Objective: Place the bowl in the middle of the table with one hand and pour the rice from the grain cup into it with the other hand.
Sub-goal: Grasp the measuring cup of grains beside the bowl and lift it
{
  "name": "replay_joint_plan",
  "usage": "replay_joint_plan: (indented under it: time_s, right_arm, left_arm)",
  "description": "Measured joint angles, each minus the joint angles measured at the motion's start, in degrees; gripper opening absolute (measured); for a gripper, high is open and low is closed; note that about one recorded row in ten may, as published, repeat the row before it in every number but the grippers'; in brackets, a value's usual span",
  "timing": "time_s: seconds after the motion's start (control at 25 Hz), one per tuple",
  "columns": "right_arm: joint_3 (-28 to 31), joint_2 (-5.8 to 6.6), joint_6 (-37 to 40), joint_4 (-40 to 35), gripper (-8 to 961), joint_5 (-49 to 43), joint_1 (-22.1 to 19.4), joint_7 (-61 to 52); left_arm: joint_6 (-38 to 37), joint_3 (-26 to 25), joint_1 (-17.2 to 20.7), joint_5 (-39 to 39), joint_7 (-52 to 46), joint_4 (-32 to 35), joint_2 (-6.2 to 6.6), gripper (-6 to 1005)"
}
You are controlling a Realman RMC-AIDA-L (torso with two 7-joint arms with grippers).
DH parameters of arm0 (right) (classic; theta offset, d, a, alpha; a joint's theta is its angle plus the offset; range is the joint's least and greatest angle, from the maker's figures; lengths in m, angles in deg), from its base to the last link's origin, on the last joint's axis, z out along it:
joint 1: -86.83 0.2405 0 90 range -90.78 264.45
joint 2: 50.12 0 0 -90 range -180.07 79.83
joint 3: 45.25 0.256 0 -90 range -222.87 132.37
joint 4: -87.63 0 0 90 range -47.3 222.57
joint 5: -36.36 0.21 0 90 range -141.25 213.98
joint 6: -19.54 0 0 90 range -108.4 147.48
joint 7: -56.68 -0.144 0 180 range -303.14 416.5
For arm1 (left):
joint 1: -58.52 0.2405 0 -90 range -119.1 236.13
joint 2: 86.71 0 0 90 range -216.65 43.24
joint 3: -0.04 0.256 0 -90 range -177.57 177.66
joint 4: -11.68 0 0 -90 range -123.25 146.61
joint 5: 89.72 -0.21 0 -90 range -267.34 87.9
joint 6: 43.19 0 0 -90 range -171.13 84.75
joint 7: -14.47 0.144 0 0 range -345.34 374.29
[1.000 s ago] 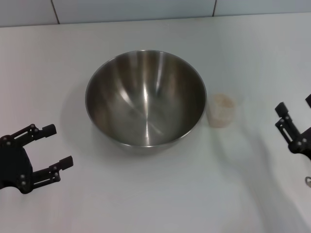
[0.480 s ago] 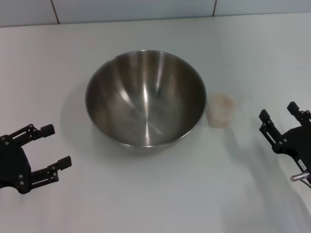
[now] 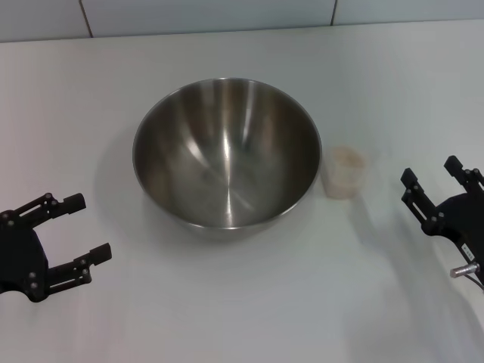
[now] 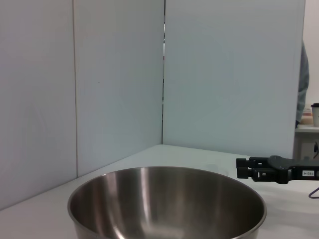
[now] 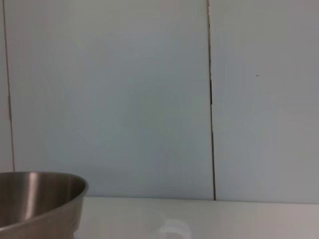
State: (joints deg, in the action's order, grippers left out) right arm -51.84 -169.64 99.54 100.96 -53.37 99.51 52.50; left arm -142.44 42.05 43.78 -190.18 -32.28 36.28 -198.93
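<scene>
right wrist view barely shows grain cup (image 5: 174, 230).

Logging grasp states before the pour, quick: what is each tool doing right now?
Left tool: open, holding nothing, left of the bowl.
Right tool: open, holding nothing, right of the grain cup.

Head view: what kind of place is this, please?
Probably a robot test bench, not a home kitchen: a plain white table, blank wall panels, and only a steel bowl and a cup.

Bare table (image 3: 378, 280) lies between the right end effector (image 3: 433, 179) and grain cup (image 3: 344, 172); bowl (image 3: 227, 151) crowds its far side
</scene>
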Motion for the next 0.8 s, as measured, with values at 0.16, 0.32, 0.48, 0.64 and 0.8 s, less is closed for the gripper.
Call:
replay_joint_plan:
  time_s: [0.16, 0.32, 0.48, 0.64, 0.8]
  right_arm:
    - [0.2, 0.08, -2.4, -0.3, 698, 0.0, 1.6, 0.0]
    - [0.5, 0.08, -4.3, -0.3, 694, 0.0, 2.7, 0.0]
    - [0.7, 0.07, -5.9, -0.8, 691, 0.0, 4.2, -0.3]
    - [0.8, 0.08, -7.3, -1.0, 687, 0.0, 5.1, -0.5]
    - [1.8, 0.07, -8.1, -1.2, 684, 0.0, 5.9, -0.5]
  left_arm:
    - [-0.1, 0.0, 0.0, 0.1, 0.0, 0.0, -0.04, 813]
    - [-0.2, 0.0, 0.1, 0.3, 0.0, 0.0, -0.11, 813]
    - [-0.2, 0.0, 0.1, 0.3, 0.0, 0.0, -0.14, 813]
    - [-0.3, -0.2, 0.0, 0.4, 0.0, 0.0, -0.20, 813]
    - [-0.1, -0.9, 0.0, 0.5, 0.0, 0.0, -0.32, 813]
